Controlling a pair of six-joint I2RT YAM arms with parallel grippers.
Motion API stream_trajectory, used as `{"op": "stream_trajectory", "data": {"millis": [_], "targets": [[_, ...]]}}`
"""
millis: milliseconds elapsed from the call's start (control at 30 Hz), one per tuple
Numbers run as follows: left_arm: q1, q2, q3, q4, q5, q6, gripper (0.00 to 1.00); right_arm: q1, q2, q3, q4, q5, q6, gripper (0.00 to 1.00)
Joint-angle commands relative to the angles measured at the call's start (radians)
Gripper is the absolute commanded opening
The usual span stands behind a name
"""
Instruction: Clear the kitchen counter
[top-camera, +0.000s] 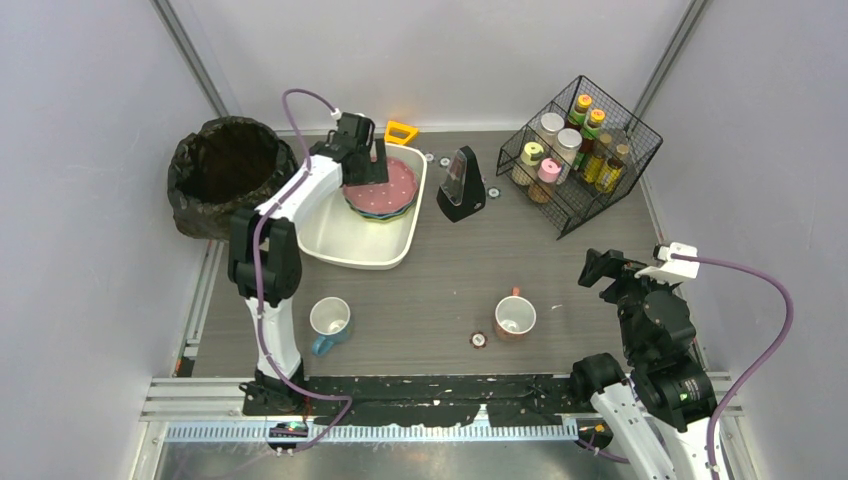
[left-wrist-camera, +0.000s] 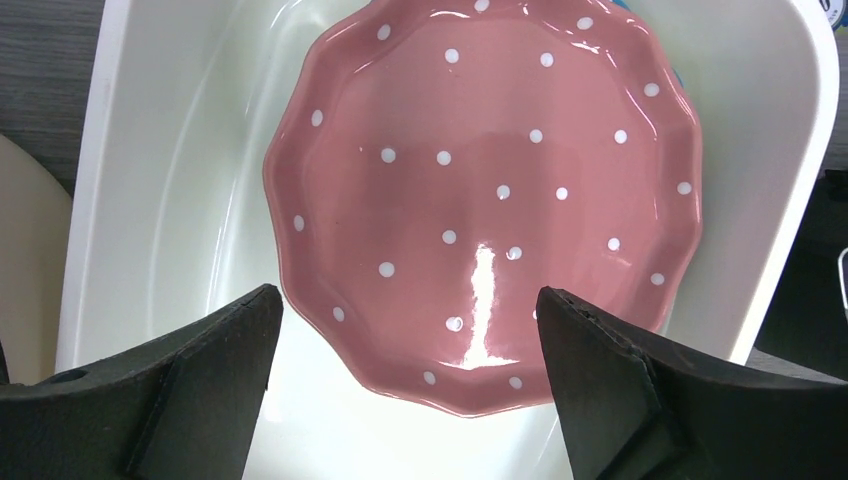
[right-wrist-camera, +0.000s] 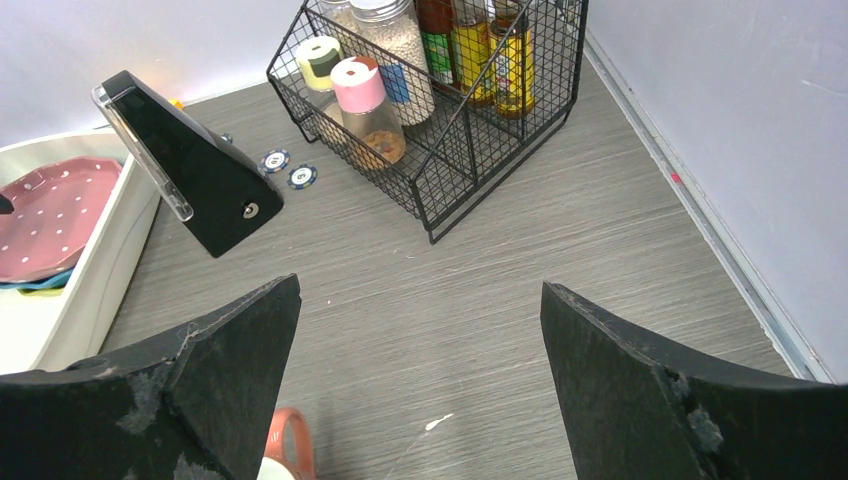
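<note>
Left wrist view shows the left end effector (left-wrist-camera: 407, 300) released, fingers spread wide just above the pink polka-dot plate (left-wrist-camera: 480, 180), which rests in the white tub (left-wrist-camera: 160, 200) beneath it, apparently placed there to free the surface (top-camera: 440, 290), where a blue-handled mug (top-camera: 329, 318) stands, with an orange mug (top-camera: 515, 316) nearer the empty, wide-open right end effector (top-camera: 600, 268).

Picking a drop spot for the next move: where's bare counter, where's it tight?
The widest bare patch of the kitchen counter is mid-table, bordered by the white tub, black wedge stand, blue mug and orange mug. Another lies between the orange mug and wire spice rack. It is crowded along the back: tub, stand and rack sit close.
</note>
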Motion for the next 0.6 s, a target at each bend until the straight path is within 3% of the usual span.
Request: {"op": "stream_trajectory", "data": {"millis": [0,200,567], "targets": [[-0.008,-0.023,0.022,0.011,0.013,0.0,0.99,0.003,0.01,0.002,0.046,-0.005,-0.008,0.95],[-0.009,-0.133,-0.023,0.026,0.091,-0.03,0.99,0.003,0.014,0.003,0.044,-0.036,-0.007,0.95],[-0.012,-0.559,-0.256,0.08,0.243,-0.106,0.99,0.003,0.178,0.096,-0.044,-0.185,0.027,0.95]]}}
